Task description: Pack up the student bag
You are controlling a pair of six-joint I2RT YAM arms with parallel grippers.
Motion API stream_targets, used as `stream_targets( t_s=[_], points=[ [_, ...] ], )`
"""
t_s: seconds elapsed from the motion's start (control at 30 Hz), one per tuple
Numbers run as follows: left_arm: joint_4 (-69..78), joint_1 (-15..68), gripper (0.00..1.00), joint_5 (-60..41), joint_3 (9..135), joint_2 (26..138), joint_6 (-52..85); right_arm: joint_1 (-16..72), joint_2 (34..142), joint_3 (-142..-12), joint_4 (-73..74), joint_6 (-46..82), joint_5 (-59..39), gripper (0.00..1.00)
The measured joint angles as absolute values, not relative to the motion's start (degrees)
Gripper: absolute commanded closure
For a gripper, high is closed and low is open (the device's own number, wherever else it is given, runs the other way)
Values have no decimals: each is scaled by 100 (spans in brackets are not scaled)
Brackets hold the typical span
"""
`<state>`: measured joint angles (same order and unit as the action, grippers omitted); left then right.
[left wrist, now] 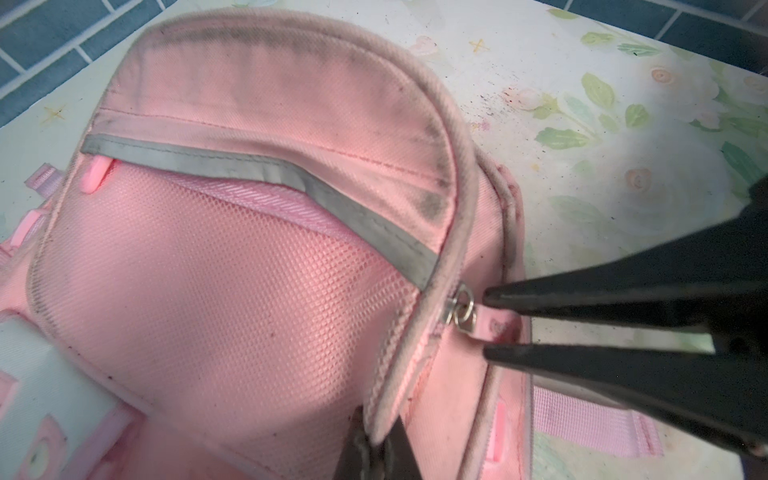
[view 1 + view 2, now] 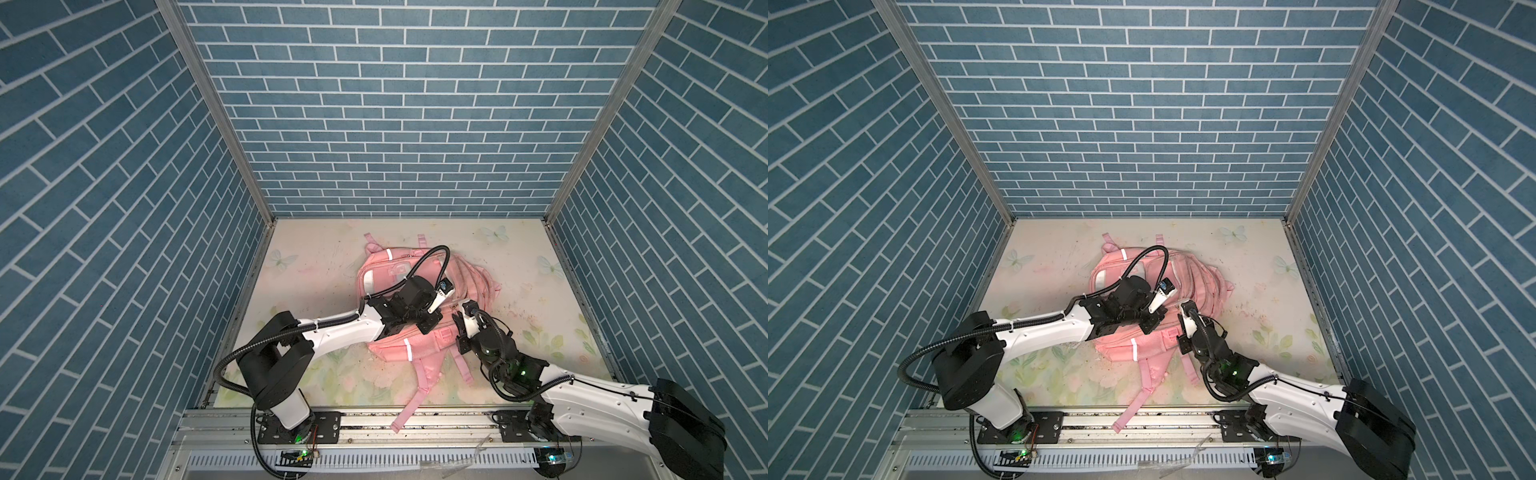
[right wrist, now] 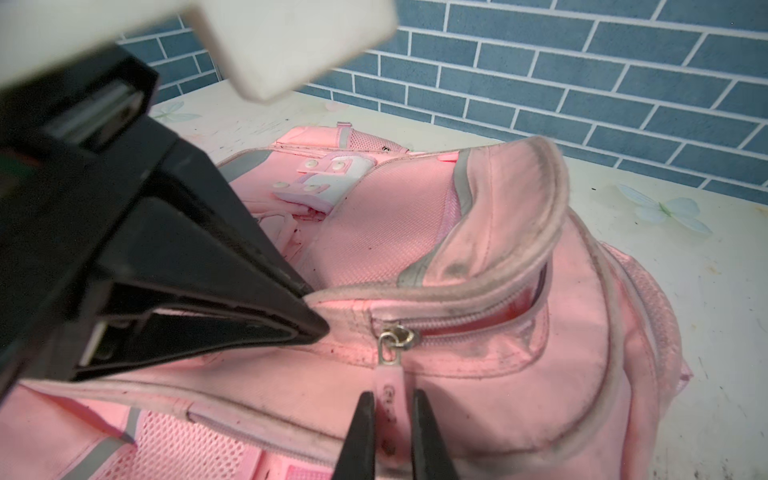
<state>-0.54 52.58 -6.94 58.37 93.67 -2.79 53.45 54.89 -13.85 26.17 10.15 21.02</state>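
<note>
Counting it off: one student bag (image 2: 473, 276) is lying on the worktop (image 2: 316, 299), just the one. Two pincers are showing, the left pincer (image 3: 311, 328) and the right pincer (image 1: 486, 326). In both top views two reflective strips are gleaming, one strip (image 2: 389, 254) at eleven o'clock on the bag, one strip (image 2: 408, 349) at six. Two long straps (image 2: 419, 382) are trailing off toward six o'clock. One zip pull (image 3: 388, 390) is hanging from one metal slider (image 3: 395, 338), and one white patch (image 3: 332, 178) is showing. Three printed butterflies (image 2: 494, 235) are dotting the worktop at ten, one and two o'clock.
</note>
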Motion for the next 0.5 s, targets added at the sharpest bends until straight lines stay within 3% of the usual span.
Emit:
stream_targets(
  t_s=[0.03,0.17,0.5],
  points=[
    [-54,5251,100,-698,5837,9365,-281,5216,5446,-1378,2613,1015,1900,100],
    [-49,5249,100,-698,5837,9365,-283,4757,5402,-1374,2561,1031,1236,80],
    [-56,5229,100,-742,5848,9365,-10,4611,5417,-1507,2344,779,1201,64]
  ],
)
